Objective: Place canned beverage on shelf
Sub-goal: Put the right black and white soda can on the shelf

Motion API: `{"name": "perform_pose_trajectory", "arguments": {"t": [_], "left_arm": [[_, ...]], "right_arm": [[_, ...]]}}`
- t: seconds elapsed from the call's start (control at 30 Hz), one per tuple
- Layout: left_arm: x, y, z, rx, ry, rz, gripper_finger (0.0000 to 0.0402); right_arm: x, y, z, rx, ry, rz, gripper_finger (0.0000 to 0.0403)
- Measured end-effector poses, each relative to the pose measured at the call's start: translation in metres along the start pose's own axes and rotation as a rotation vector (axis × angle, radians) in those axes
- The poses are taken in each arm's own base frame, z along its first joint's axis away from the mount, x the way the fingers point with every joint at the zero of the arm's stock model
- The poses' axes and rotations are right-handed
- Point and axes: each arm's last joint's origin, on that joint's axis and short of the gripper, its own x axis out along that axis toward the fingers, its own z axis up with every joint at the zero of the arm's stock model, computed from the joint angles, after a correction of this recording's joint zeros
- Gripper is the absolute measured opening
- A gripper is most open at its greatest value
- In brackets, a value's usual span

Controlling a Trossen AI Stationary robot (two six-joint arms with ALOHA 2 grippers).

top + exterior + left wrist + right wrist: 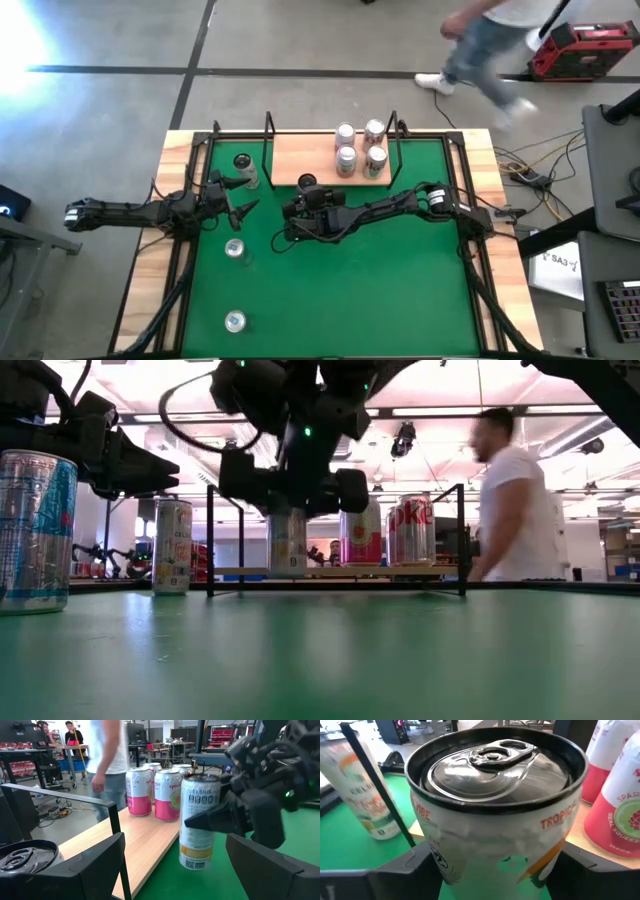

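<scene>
Currently, the right gripper (300, 212) clamps a white Celsius can (198, 822) just beside the shelf (300, 160) edge. The left gripper (240, 211) waits open nearby.

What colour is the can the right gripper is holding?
White with an orange band low down and a black top; the held can shows best in the left wrist view.

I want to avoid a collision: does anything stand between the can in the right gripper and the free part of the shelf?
Nothing visible does. The right gripper holds the white can at the edge of the shelf; the four cans stand further along.
</scene>
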Motion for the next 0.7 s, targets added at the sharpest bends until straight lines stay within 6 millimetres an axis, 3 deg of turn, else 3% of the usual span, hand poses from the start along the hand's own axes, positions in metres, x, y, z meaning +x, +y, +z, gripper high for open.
{"name": "perform_pose_trajectory", "arguments": {"t": [0.4,0.7], "left_arm": [[0.000,0.000,0.000,0.000,0.000,0.000,0.0332],[0.000,0.000,0.000,0.000,0.000,0.000,0.0332]], "right_arm": [[-0.007,0.012,0.045,-0.002,-0.031,-0.005,0.0257],[0.025,0.005,0.055,0.011,-0.044,-0.060,0.0258]]}}
